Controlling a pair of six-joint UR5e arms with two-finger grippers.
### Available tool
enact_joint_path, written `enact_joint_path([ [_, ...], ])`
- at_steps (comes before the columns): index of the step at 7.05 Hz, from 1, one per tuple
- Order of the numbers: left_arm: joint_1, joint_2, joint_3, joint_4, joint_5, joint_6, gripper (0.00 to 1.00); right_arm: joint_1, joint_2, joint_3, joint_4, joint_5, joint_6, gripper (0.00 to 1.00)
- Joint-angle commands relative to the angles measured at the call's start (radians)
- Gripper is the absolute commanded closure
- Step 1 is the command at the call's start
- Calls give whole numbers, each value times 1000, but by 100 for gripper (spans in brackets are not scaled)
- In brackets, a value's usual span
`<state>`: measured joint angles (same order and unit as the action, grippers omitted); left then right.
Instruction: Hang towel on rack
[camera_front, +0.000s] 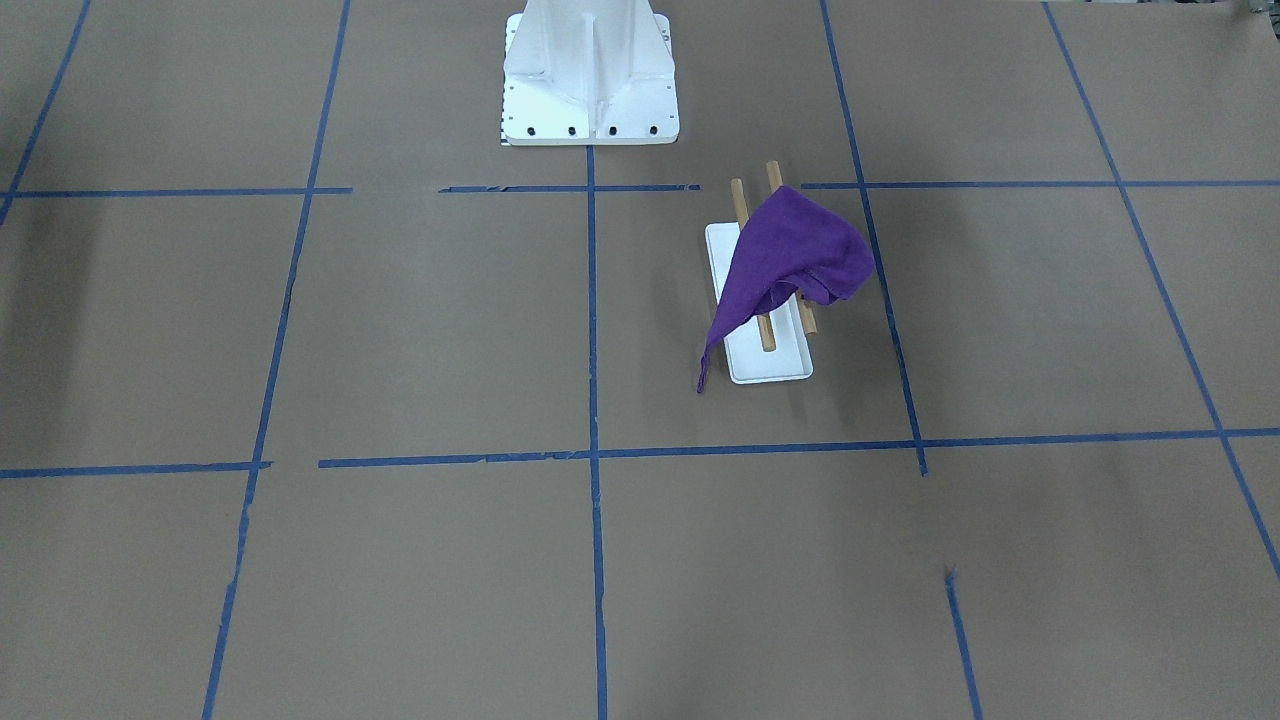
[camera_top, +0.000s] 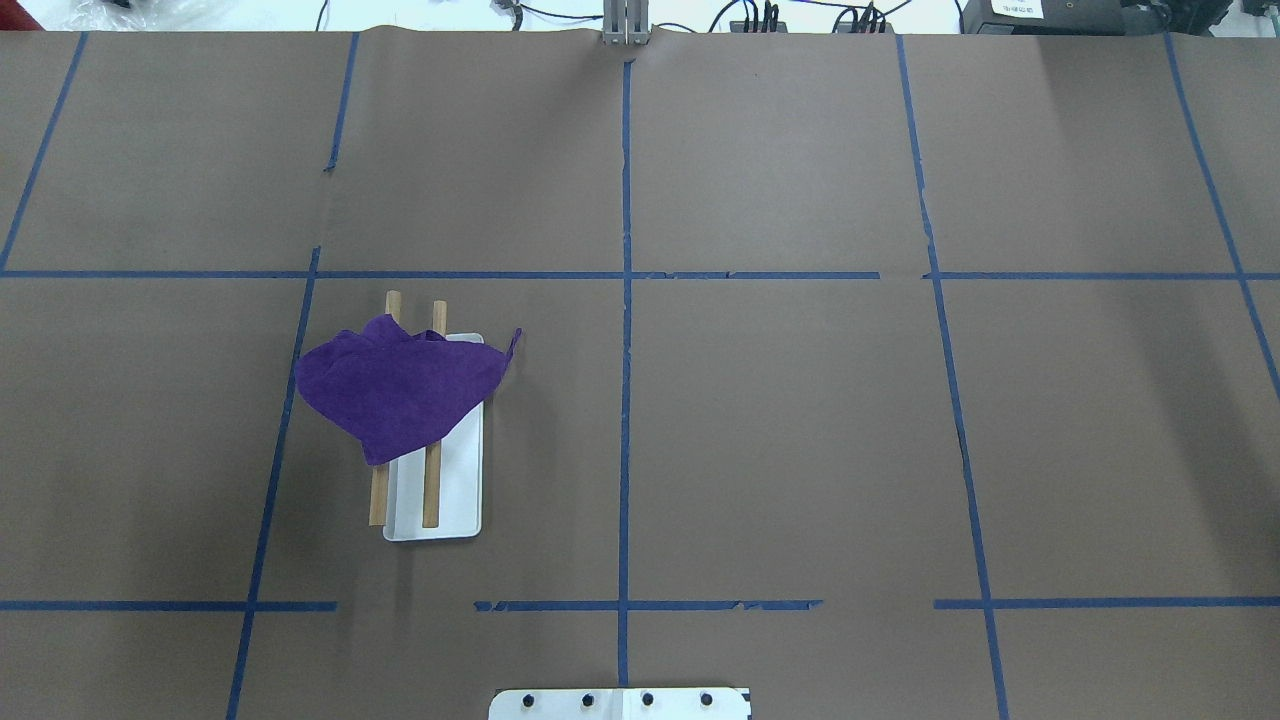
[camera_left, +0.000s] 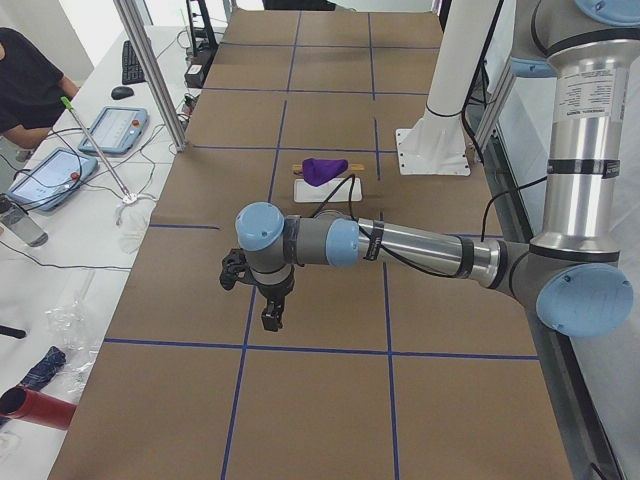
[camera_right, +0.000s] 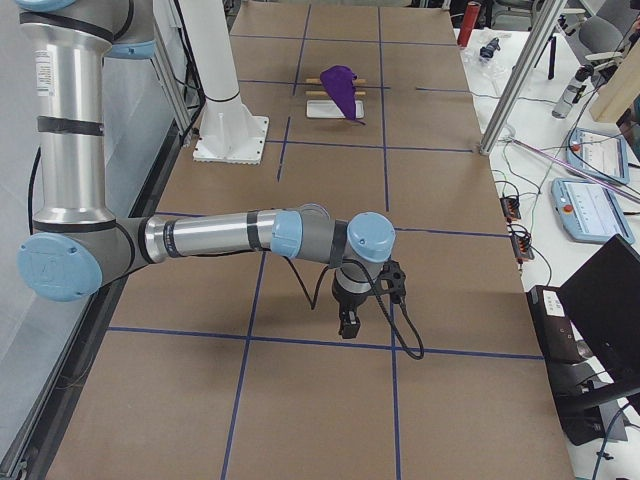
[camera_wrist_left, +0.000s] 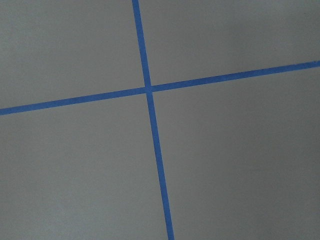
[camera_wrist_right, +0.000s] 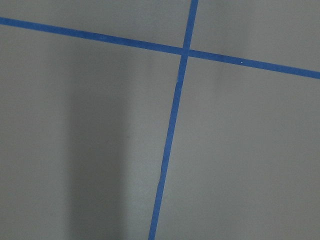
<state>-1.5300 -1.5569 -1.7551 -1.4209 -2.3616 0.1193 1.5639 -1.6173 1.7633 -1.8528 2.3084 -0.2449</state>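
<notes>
The purple towel (camera_front: 790, 260) lies draped across the two wooden bars (camera_front: 767, 335) of the rack, which stands on a white base (camera_front: 770, 368). One towel corner hangs down past the base's edge. The towel (camera_top: 395, 395) and the rack base (camera_top: 462, 500) also show in the overhead view, on the robot's left side. My left gripper (camera_left: 270, 318) shows only in the exterior left view, far from the rack; I cannot tell if it is open or shut. My right gripper (camera_right: 346, 325) shows only in the exterior right view, likewise far off; I cannot tell its state.
The table is covered in brown paper with a grid of blue tape lines (camera_top: 625, 400). The robot's white pedestal (camera_front: 590, 80) stands at the table's middle edge. A side bench with tablets (camera_left: 110, 130) and a metal post (camera_left: 150, 70) borders the far edge.
</notes>
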Motion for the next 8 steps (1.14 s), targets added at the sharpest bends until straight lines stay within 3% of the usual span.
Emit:
enact_joint_path([
  [1,4,3,-7,0,-1,0,0,-1,-9,5,9,-23,1,0],
  [3,4,3,-10,-3,-2,2,0,-1,-13,24,24,-23,13,0],
  [6,-1,4,97,-137,4,2,0,-5,-10,21,30,-21,16,0],
  [8,-6,9,89,-141,-1,0,0,-30,-3,22,44,-17,29,0],
])
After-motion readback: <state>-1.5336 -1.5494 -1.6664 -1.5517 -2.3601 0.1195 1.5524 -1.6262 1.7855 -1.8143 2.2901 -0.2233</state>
